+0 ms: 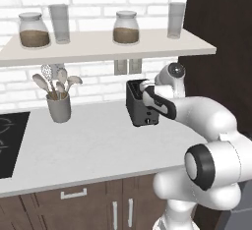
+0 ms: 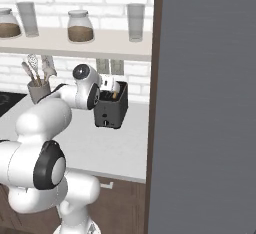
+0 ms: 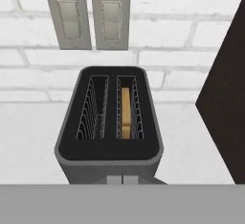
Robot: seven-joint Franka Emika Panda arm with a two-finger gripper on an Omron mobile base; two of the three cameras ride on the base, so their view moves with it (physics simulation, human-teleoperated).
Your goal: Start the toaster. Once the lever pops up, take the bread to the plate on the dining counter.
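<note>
Toaster (image 1: pixel 141 102) on white counter (image 1: pixel 93 145) by brick wall (image 1: pixel 98 81), bread (image 3: pixel 125 110) in slot, gripper (image 2: pixel 111 85) clenched empty above.

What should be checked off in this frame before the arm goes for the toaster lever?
1. Bread seated in toaster slot: ok, in the right slot as the hand view shows it; the other is empty.
2. Toaster upright on the counter: ok.
3. Pincer shut for pressing: ok.
4. Pincer above the toaster's front end: ok.
5. Lever position, up or down: cannot tell.
6. Contact with the lever: cannot tell.
</note>
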